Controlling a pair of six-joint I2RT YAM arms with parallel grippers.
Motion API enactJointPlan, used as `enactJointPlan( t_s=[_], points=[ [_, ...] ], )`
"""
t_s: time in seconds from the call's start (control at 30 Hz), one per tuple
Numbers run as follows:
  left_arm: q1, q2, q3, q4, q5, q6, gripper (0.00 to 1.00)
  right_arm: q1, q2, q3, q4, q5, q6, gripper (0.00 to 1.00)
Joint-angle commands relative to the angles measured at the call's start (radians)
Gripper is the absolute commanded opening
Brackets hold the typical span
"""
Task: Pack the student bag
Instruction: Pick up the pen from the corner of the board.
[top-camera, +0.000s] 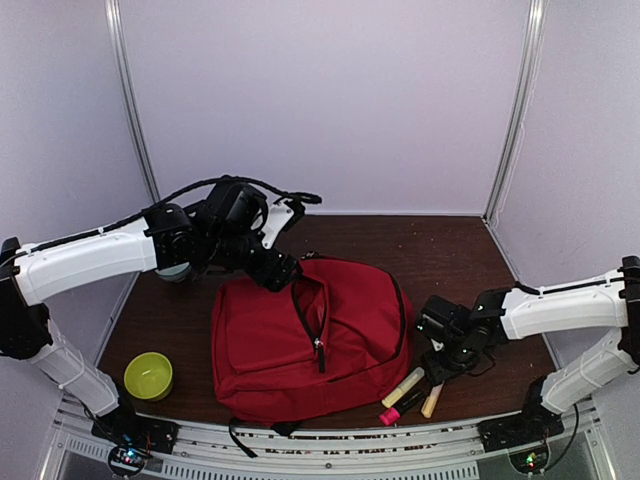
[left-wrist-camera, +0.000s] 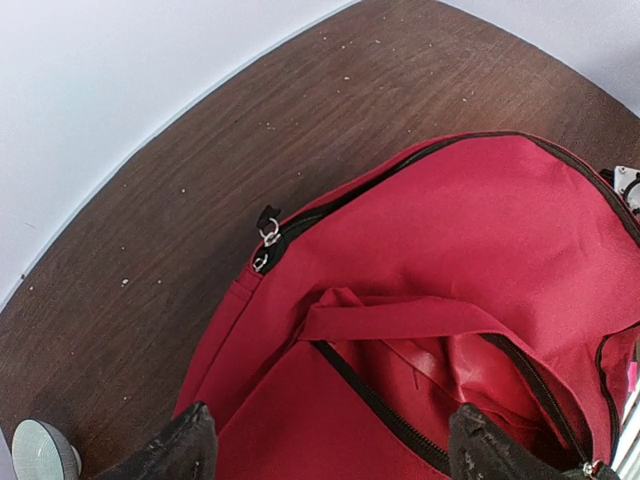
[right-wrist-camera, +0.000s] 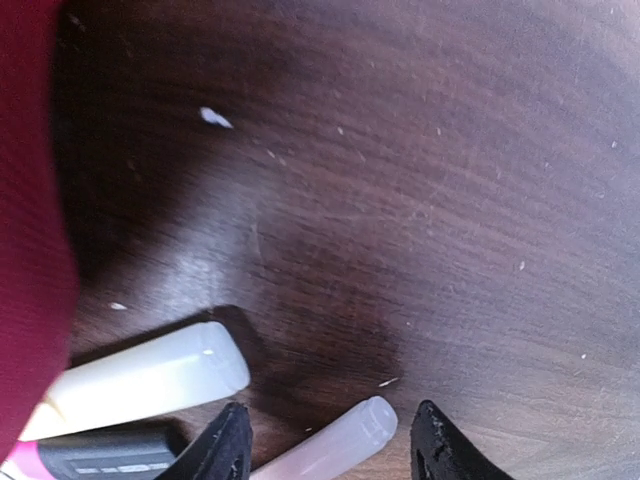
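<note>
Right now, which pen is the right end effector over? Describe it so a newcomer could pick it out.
Start at the big red student bag; a cluster of pens lies off its near right corner. The slim pen under the right end effector is the one farthest from the bag. Its narrow translucent cap sets it apart from the thick cream-capped highlighter beside it.

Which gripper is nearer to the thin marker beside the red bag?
Right. The right gripper hangs right over the thin marker; the left gripper is across the student bag, over its far top edge.
</note>
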Motion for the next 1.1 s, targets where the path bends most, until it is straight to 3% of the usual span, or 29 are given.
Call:
enactJointPlan(
  t_s=[0.0,0.1,0.2,0.3,0.53,0.73,1.07],
  points=[
    [-0.001,-0.028,0.014,0.023,-0.012,0.021,0.82,0.005,-0.015,0.041,-0.074,0.042,-0.007,0.58],
    [-0.001,-0.030,0.009,0.026,-0.020,0.029,0.83,0.014,-0.086,0.034,-0.124,0.068,0.026,0.70],
    [-0.001,-0.024,0.011,0.028,-0.019,0.033,0.83,0.033,-0.126,-0.003,-0.118,0.010,0.070,0.97],
    [-0.002,-0.023,0.008,0.034,-0.012,0.035,0.83,0.050,-0.116,-0.041,-0.081,-0.033,0.108,0.98],
    [-0.001,-0.018,-0.003,0.043,-0.009,0.036,0.83,0.065,0.007,0.004,0.007,-0.090,0.074,0.88],
    [-0.001,-0.022,-0.001,0.037,-0.019,0.046,0.83,0.062,0.007,-0.032,0.050,-0.144,0.075,0.53],
    [-0.001,-0.008,0.013,0.034,-0.010,0.055,0.83,0.045,0.005,-0.016,0.018,-0.084,0.038,0.25]
  ],
)
